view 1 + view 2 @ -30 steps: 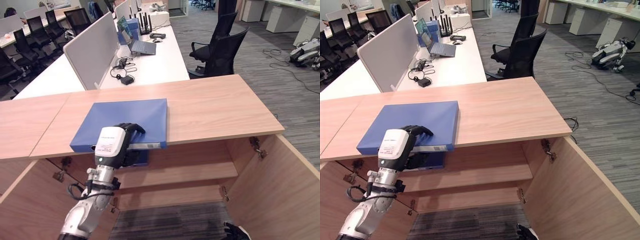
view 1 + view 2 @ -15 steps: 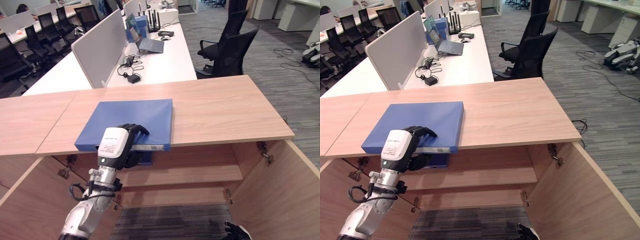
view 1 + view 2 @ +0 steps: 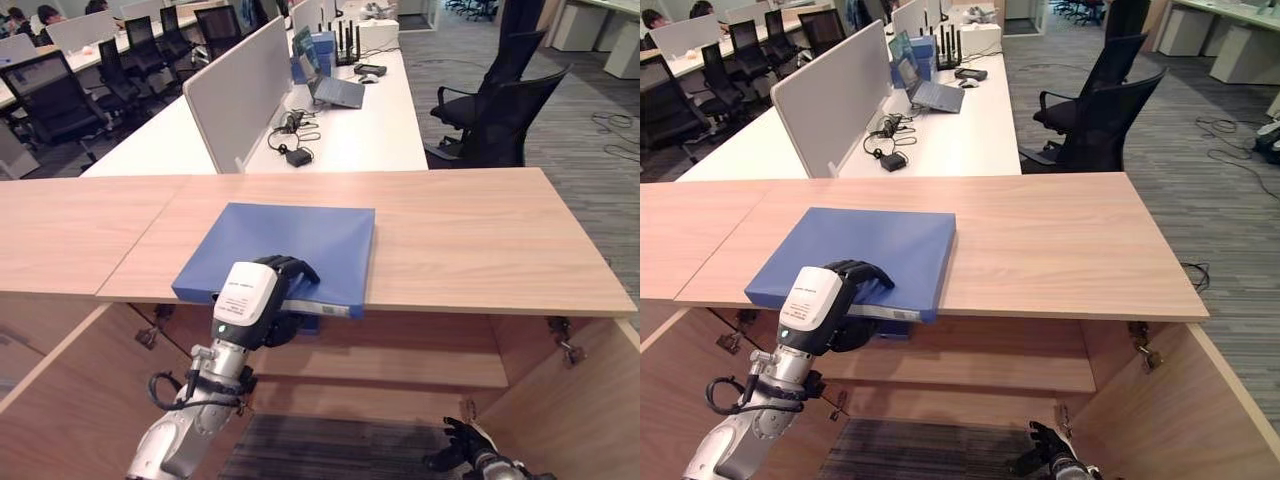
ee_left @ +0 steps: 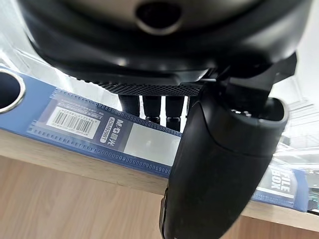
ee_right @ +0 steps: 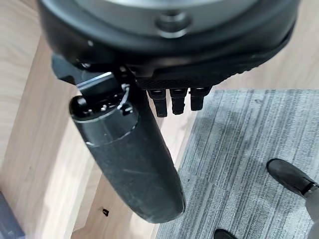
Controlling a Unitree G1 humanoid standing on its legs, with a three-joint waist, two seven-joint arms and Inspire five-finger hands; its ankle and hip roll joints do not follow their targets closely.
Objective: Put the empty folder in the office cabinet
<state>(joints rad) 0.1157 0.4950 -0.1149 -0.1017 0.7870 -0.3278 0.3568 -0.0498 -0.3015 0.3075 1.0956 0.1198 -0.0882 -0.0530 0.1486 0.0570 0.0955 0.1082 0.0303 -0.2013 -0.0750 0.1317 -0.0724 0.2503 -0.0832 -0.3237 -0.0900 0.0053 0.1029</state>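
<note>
A blue folder (image 3: 290,245) lies flat on the wooden top (image 3: 480,230) of the office cabinet, its labelled spine (image 4: 99,132) overhanging the front edge. My left hand (image 3: 272,288) is shut on that spine, with fingers curled over the cover and the thumb (image 4: 219,169) underneath. The cabinet stands open below, with a shelf (image 3: 420,365) inside. My right hand (image 3: 465,445) hangs low in front of the cabinet near the carpet, fingers relaxed and holding nothing.
The cabinet doors swing out at the left (image 3: 70,390) and right (image 3: 590,420). Another blue object (image 3: 305,322) sits under the top, just behind my left hand. Beyond are a white desk (image 3: 370,130) with a laptop, a grey partition (image 3: 240,90) and black office chairs (image 3: 500,110).
The whole view has shifted, so the camera moved. My left hand stays clamped on the folder's spine and the folder keeps its place on the top. My right hand shows further into view.
</note>
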